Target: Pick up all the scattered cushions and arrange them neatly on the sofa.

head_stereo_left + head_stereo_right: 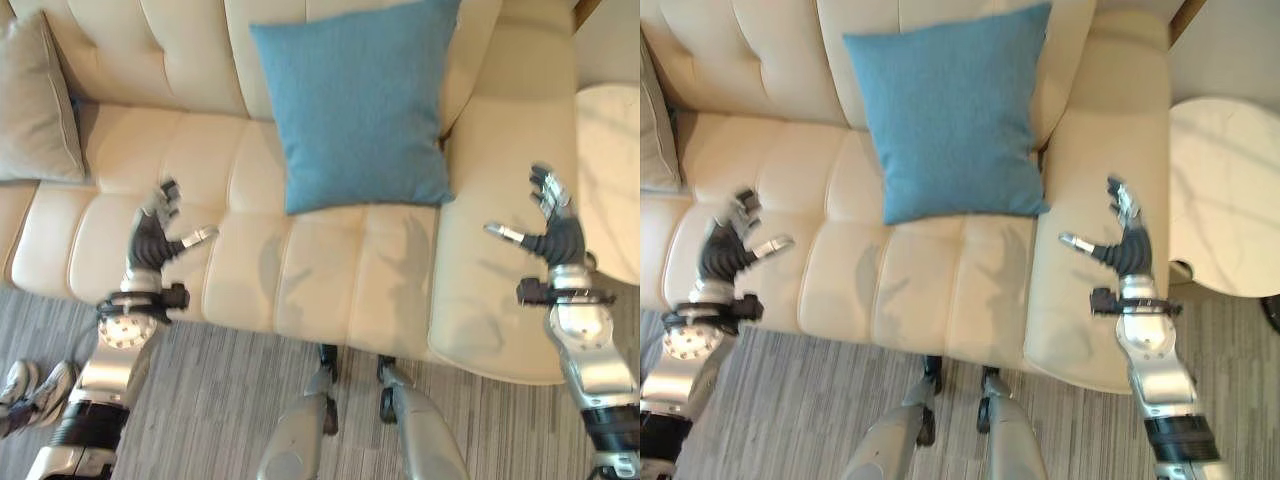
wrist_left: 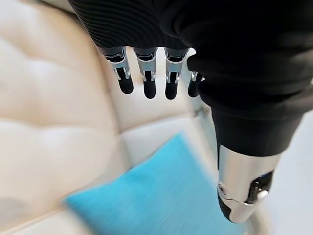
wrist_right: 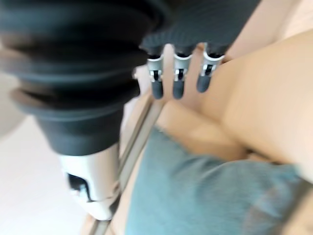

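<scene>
Blue cushion (image 1: pixel 362 105) is propped against the sofa (image 1: pixel 330 270) backrest, a beige cushion (image 1: pixel 38 100) at the far left. Left hand (image 1: pixel 155 232) and right hand (image 1: pixel 553 225) hover empty, fingers spread. The blue one leans against the backrest, so a stray brush could topple it.

cream sofa (image 1: pixel 330 270) carrying two cushions

a blue cushion (image 1: pixel 362 100) is leaning upright against the backrest, its lower edge sitting on the seat; a beige cushion (image 1: pixel 35 105) is resting at the sofa's far left end, well apart.
</scene>
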Tool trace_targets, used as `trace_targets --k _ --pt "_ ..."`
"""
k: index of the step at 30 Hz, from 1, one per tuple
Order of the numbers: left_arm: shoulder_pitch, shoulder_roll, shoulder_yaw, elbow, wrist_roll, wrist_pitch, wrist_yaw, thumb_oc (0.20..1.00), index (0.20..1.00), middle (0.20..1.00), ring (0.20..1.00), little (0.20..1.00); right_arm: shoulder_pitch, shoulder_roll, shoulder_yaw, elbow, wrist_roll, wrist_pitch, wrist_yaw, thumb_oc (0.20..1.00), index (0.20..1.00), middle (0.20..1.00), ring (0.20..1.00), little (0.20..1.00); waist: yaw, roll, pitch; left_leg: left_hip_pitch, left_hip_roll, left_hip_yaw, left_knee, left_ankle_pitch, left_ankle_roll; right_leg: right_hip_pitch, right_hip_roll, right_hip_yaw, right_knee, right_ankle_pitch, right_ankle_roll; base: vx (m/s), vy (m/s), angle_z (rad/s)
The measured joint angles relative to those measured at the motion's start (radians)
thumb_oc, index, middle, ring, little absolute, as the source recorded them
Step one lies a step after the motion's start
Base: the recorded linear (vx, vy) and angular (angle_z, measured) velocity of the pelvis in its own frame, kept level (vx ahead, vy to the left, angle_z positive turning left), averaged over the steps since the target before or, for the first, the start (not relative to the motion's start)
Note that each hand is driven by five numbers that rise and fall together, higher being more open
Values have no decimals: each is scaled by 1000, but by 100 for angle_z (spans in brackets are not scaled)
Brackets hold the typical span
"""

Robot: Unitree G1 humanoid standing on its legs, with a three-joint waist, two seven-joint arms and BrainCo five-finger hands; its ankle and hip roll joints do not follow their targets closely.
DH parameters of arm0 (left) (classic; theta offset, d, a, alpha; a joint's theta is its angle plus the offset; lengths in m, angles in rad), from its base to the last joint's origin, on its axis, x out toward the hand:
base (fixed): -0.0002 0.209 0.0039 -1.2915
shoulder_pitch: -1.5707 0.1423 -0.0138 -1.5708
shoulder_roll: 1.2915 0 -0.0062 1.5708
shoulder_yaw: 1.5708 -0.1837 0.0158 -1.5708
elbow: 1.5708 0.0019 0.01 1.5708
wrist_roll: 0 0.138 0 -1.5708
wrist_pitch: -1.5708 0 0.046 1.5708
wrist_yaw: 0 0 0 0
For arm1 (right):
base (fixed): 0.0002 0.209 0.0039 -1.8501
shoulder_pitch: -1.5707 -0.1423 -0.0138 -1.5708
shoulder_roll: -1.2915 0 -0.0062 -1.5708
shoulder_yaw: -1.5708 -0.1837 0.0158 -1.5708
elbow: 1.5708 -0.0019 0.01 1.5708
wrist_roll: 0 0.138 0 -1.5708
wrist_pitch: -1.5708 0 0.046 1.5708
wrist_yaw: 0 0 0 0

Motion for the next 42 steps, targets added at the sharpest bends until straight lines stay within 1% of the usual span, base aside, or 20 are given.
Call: trace_targets --k 4,7,8,10,11,12,14,15,17,19,20,23,24,25,26,29,31,34,37,42 --pt "214 -249 103 156 27 48 -46 1000 1000 1000 1000 1000 221 112 -42 186 41 32 95 1000 1000 1000 1000 1000 -35 -22 -64 100 -2 18 -1 -30 9 116 1 8 -47 -2 6 30 19 -11" --pt "377 -303 84 301 34 102 -81 1000 1000 1000 1000 1000 344 84 20 368 -115 71 112 1000 1000 1000 1000 1000 -45 -61 -142 169 1 48 -1 -59 5 187 11 39 -87 3 10 -154 12 -49" --pt "397 -288 51 504 46 120 -97 1000 1000 1000 1000 1000 344 69 144 537 -226 86 114 1000 1000 1000 1000 1000 -52 -98 -197 191 6 84 0 -69 20 191 20 78 -96 19 17 -451 14 -56" --pt "385 -286 33 513 65 120 -97 1000 1000 1000 1000 1000 342 78 174 565 -249 75 108 1000 1000 1000 1000 1000 -63 -104 -197 178 -3 100 19 -50 47 175 17 80 -93 73 21 -399 -3 -55" --pt "324 -279 -6 581 76 116 -88 1000 1000 1000 1000 1000 232 54 256 694 -284 86 108 1000 1000 1000 1000 1000 -21 -66 -180 174 58 157 35 -50 77 151 47 83 -49 117 136 -307 -35 -67" --pt "299 -280 -17 590 77 126 -86 1000 1000 1000 1000 1000 217 55 264 701 -292 99 111 1000 1000 1000 1000 1000 -23 -51 -170 174 69 155 41 -51 83 139 48 71 11 67 131 -303 -66 -42" --pt "247 -279 -45 581 114 115 -78 1000 1000 1000 1000 1000 235 84 269 696 -303 106 111 1000 1000 1000 1000 1000 -27 -16 -172 162 77 130 54 -43 108 121 8 65 446 -144 119 -272 -112 32" --pt "251 -269 -54 558 119 111 -73 1000 1000 1000 1000 1000 243 96 272 687 -304 105 112 1000 1000 1000 1000 1000 -14 -21 -188 156 79 129 45 -43 116 129 -2 82 538 -183 129 -260 -141 3" --pt "256 -254 -67 540 146 109 -60 1000 1000 1000 1000 1000 246 99 271 664 -304 106 105 1000 1000 1000 1000 1000 -4 -37 -207 124 74 136 46 -21 96 195 -5 89 482 -250 125 -321 -168 -15" --pt "260 -244 -73 535 153 109 -57 1000 1000 1000 1000 1000 224 97 268 640 -303 103 94 1000 1000 1000 1000 1000 2 -62 -214 71 64 136 39 24 58 287 0 89 204 -319 66 -353 -140 -8" --pt "248 -260 -97 544 160 116 -56 1000 1000 1000 1000 1000 201 85 260 641 -301 110 85 1000 1000 1000 1000 1000 1 -15 -204 43 109 128 25 74 6 313 60 95 88 -270 14 -222 -83 -6" --pt "253 -268 -110 532 165 115 -57 1000 1000 1000 1000 1000 204 57 262 618 -286 109 71 1000 1000 1000 1000 1000 20 38 -186 -17 157 99 22 24 -78 260 127 110 52 -169 -56 -514 -74 -10" --pt "238 -267 -109 534 165 116 -56 1000 1000 1000 1000 1000 200 53 259 618 -278 112 69 1000 1000 1000 1000 1000 16 27 -177 -32 154 90 29 -8 -117 249 115 103 51 -173 -72 -404 -8 27" --pt "222 -264 -105 533 164 117 -57 1000 1000 1000 1000 1000 213 51 259 609 -265 117 67 1000 1000 1000 1000 1000 6 5 -170 -67 134 79 100 -52 -131 232 79 77 29 -118 -96 -312 9 44" --pt "215 -258 -103 534 164 118 -58 1000 1000 1000 1000 1000 221 57 251 571 -251 117 68 1000 1000 1000 1000 1000 -11 -36 -164 -92 89 79 199 -66 -113 237 33 67 -14 -82 -95 -217 22 43" --pt "212 -258 -96 534 164 117 -59 1000 1000 1000 1000 1000 231 61 211 525 -223 112 69 1000 1000 1000 1000 1000 -40 -89 -159 3 65 31 298 -145 -105 241 -16 77 -96 2 -84 -126 35 16" --pt "209 -264 -96 532 164 117 -59 1000 1000 1000 1000 1000 223 54 196 515 -222 111 70 1000 1000 1000 1000 1000 -46 -79 -158 121 64 -26 248 -168 -99 241 -8 96 -115 5 -89 -35 47 -5" --pt "188 -293 -98 502 164 117 -58 1000 1000 1000 1000 1000 200 40 183 517 -222 112 70 1000 1000 1000 1000 1000 -72 -12 -159 274 85 -35 22 -161 -74 223 36 80 -132 44 -27 7 62 8" --pt "193 -283 -103 490 164 117 -57 1000 1000 1000 1000 1000 202 66 209 520 -222 110 72 1000 1000 1000 1000 1000 -60 -59 -171 290 55 -30 -2 -141 -53 236 11 97 -171 69 3 15 51 -1" --pt "245 -260 -102 486 164 121 -58 1000 1000 1000 1000 1000 225 73 218 531 -223 112 73 1000 1000 1000 1000 1000 -55 -76 -201 306 31 -28 -8 -135 -32 252 -17 97 -173 80 21 7 44 2"
